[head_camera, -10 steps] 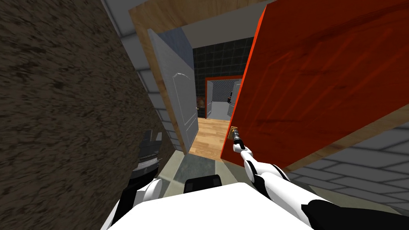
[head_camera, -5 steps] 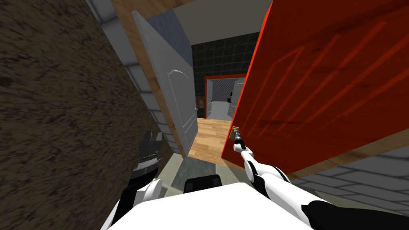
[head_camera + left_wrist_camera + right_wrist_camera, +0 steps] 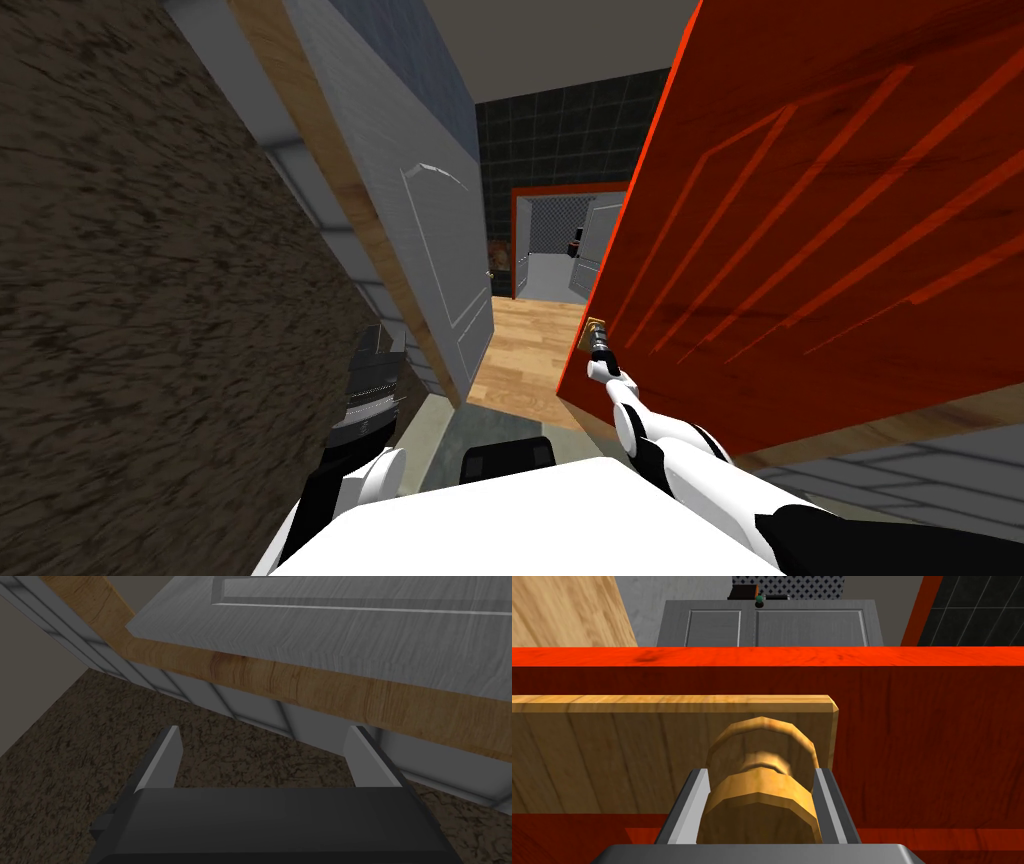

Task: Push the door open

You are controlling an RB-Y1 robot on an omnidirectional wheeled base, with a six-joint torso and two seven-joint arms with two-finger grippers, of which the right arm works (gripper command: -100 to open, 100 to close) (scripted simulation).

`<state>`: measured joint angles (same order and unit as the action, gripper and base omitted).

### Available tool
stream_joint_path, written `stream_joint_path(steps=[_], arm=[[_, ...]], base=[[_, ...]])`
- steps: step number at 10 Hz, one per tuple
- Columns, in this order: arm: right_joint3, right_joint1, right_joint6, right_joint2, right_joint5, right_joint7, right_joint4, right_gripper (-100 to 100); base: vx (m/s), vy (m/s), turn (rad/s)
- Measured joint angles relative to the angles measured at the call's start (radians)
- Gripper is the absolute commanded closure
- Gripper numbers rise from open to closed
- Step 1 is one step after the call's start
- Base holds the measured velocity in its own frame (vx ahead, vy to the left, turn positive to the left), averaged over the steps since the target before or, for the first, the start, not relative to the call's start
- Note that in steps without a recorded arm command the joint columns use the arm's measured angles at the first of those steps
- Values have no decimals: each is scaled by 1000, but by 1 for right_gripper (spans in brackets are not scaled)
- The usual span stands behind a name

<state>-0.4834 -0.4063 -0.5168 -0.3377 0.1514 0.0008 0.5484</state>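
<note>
Rolling forward, kept right pincer [image 3: 759, 773] clamped on knob [image 3: 759, 811], swung door [image 3: 820, 220] wider; held left pincer [image 3: 262, 728] apart near left wall [image 3: 150, 300].

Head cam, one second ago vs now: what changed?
The whole head view shifted, so I moved forward: the grey door looms larger and the red door fills more of the view, its free edge a little further right. The right tool stays shut on the wooden knob. The left tool stays open by the brown wall.
</note>
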Motion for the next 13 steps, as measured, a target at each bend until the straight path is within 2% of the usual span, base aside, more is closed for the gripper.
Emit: stream_joint_path(steps=[2,3,5,7,10,11,12,13], arm=[[-31,2,14,1,0,15,10,100],[-46,-12,-3,-7,0,23,-25,100],[-75,-3,7,4,1,41,-1,100],[-107,8,3,5,1,53,-6,100],[-151,16,10,5,2,74,15,100],[-165,11,4,1,2,81,-1,100],[-181,26,15,10,3,90,31,100],[-197,33,24,15,3,99,42,100]], base=[[161,22,-39],[117,-1,-33],[161,-1,-30],[207,-2,-42],[160,-1,-35],[169,26,-35],[211,13,-71],[208,-3,-50]])
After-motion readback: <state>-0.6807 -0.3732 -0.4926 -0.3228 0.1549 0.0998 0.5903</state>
